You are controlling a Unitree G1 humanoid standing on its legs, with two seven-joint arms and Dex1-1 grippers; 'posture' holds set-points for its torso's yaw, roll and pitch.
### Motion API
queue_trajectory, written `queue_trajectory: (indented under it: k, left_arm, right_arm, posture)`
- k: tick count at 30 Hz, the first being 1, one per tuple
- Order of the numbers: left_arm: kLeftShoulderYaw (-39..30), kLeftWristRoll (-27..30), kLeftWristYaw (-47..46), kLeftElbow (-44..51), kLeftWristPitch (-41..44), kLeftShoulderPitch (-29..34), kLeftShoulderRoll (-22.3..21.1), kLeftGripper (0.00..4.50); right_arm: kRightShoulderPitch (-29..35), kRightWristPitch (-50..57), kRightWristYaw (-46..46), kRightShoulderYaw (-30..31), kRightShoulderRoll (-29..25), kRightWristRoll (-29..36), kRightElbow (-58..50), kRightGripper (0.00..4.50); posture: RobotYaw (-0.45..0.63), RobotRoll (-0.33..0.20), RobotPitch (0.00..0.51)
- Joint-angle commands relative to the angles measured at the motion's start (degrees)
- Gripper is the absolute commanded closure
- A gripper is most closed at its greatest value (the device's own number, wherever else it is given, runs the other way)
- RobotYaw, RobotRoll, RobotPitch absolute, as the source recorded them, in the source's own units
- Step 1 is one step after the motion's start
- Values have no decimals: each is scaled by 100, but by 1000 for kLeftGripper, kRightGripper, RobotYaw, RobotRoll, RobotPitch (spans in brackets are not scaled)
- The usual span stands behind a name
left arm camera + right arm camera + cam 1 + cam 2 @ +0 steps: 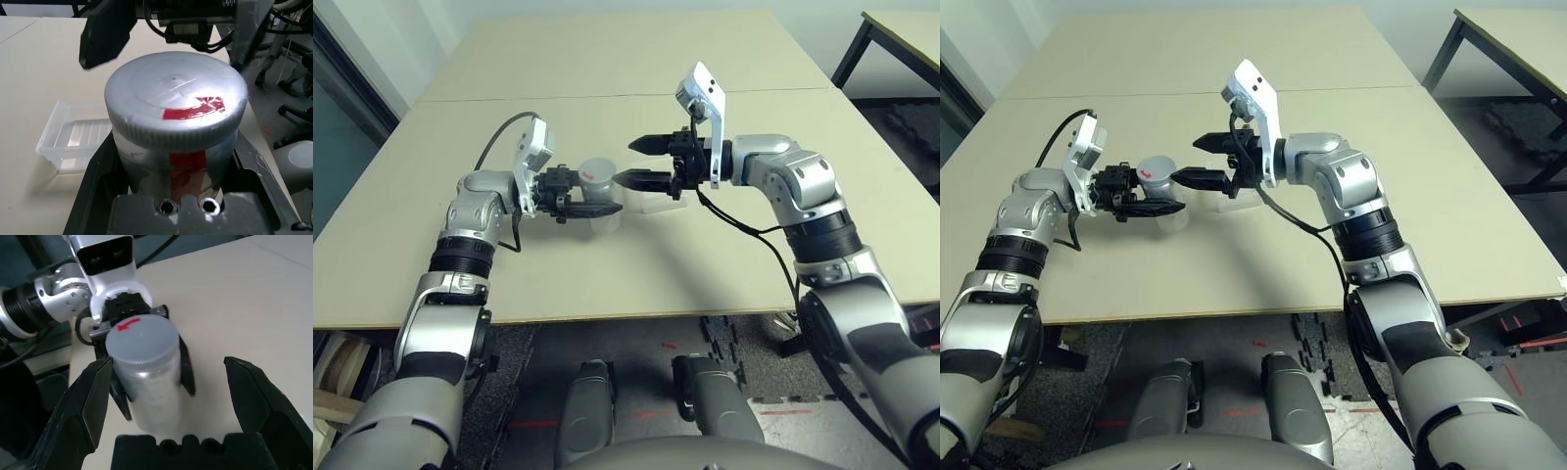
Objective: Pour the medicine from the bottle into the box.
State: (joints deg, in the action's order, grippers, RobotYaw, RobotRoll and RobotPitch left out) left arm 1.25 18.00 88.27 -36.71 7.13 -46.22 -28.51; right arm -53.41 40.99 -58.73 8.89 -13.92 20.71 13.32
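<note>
My left gripper (595, 202) is shut on the bottle (598, 182), a silvery cylinder held upright low over the table. Its grey cap (176, 98), marked with red tape, is on. My right gripper (625, 163) is open and level with the cap, just to the bottle's right. In the right wrist view the bottle (146, 377) stands between its spread fingers (83, 401), closer to one, and I cannot tell whether they touch. The box (73, 139), a shallow clear tray, lies on the table under the right gripper, beside the bottle. The medicine is hidden.
The beige table (607, 59) stretches far behind both arms, with a seam (509, 96) across it. A second table with dark legs (862, 49) stands at the back right. The table's front edge (607, 315) runs just below both arms.
</note>
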Motion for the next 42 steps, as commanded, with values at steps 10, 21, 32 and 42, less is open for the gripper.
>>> queue_trajectory:
  k: [10, 21, 32, 42]
  left_arm:
    - [154, -100, 115, -170, -177, -160, 91, 1855]
    - [182, -42, 165, -66, -142, -112, 150, 1855]
    - [140, 75, 296, 136, 88, -171, 117, 1855]
    - [131, 57, 279, 144, 75, -130, 99, 1855]
  right_arm:
    - [-185, 285, -72, 199, 203, 274, -288, 0]
    - [-223, -81, -29, 211, 315, 149, -3, 1559]
    - [-200, -732, -814, 362, 192, 155, 276, 4500]
    - [-191, -578, -954, 348, 145, 162, 36, 2869]
  posture:
    - [-79, 0, 113]
    - [-73, 0, 110]
    - [-56, 0, 107]
    - [-60, 0, 105]
